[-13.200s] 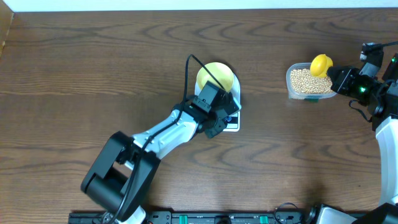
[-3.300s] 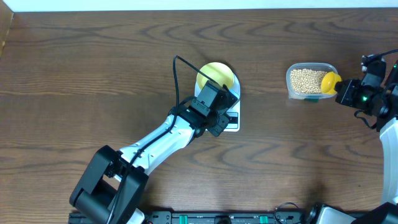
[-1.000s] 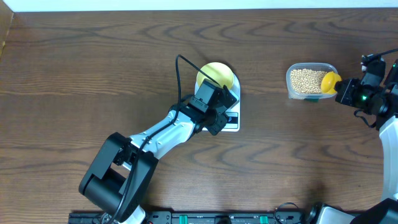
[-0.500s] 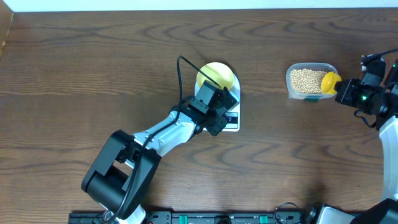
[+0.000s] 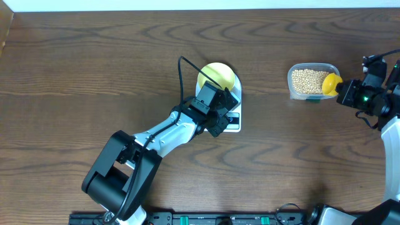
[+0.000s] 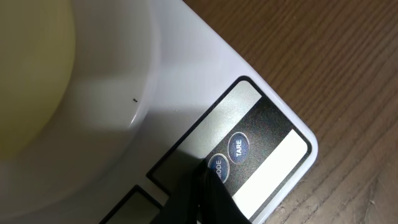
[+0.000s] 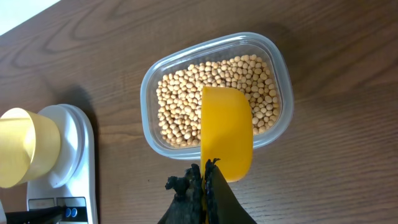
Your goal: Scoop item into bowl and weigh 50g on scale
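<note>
The pale yellow-green bowl (image 5: 217, 77) stands on the white scale (image 5: 235, 123) at mid table; it also shows in the left wrist view (image 6: 31, 68) and the right wrist view (image 7: 25, 146). My left gripper (image 6: 208, 177) is shut, its tip at the scale's MODE button (image 6: 217, 167), beside the TARE button (image 6: 238, 148). Tan beans (image 7: 186, 106) fill a clear tub (image 5: 312, 80) at the right. My right gripper (image 7: 205, 174) is shut on the handle of a yellow scoop (image 7: 227, 130), held over the tub's near edge (image 5: 330, 82).
The brown wooden table (image 5: 94, 75) has a pale strip along its far edge. The left arm (image 5: 162, 134) stretches diagonally from the front left to the scale. The right arm (image 5: 375, 97) sits at the table's right edge.
Over the last second nothing has visibly moved. Earlier, the right gripper carried the yellow scoop from above the beans to the tub's right edge.
</note>
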`<control>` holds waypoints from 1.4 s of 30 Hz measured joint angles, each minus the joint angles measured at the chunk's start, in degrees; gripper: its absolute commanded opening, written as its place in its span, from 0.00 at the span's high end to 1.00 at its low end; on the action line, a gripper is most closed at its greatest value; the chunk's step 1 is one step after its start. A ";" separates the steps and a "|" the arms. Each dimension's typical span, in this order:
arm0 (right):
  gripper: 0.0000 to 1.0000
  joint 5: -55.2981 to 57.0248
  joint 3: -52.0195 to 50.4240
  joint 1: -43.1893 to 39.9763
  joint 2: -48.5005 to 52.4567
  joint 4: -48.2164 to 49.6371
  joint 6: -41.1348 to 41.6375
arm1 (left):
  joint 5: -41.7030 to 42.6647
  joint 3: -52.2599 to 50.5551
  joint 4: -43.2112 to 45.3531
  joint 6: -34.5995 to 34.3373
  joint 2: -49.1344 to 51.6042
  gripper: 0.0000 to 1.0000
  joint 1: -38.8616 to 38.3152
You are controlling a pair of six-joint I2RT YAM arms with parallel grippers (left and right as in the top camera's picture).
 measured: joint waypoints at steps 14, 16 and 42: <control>0.99 0.00 0.00 0.00 0.00 -0.87 0.00 | 0.33 0.00 1.70 0.02 0.52 0.92 -0.07; 0.99 0.00 0.00 0.00 0.00 -0.87 0.00 | 0.33 0.00 1.68 0.02 0.52 0.92 -0.07; 0.99 0.00 0.00 0.00 0.02 -1.53 0.02 | -0.59 0.15 0.46 0.17 0.52 0.92 -0.28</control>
